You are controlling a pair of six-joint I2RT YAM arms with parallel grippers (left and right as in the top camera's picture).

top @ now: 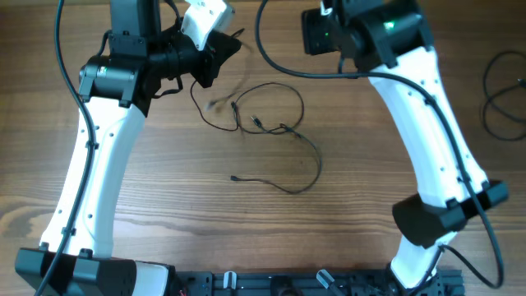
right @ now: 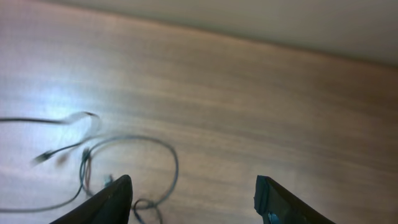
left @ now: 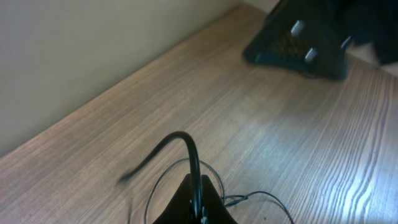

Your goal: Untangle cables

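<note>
Cables [top: 283, 129], thin and black, lie in one loose tangle on the wooden table [top: 246, 238]. They are in the middle, nearer the far edge, between the two robot arms. I see one round loop, a small knot beside it, and one long tail that curls toward the near edge and ends in a tiny plug. I cannot count how many cords are in the tangle.

There are two arms, both white and black: the left arm [top: 99, 164] and the right arm [top: 436, 140]. Each has one claw. The left claw [left: 196, 202] is squeezed tight on a piece of cable that bends up out of its tips in a little arch. The right claw [right: 196, 199] is let go, its two fingers [right: 115, 199] wide apart with nothing between them. It hangs over the table, with the loop off to one side below.

One thicker black wire [top: 486, 90] loops at the right edge. The table is brown wood with long grain lines. A plain pale wall [left: 62, 62] stands behind the far edge.
</note>
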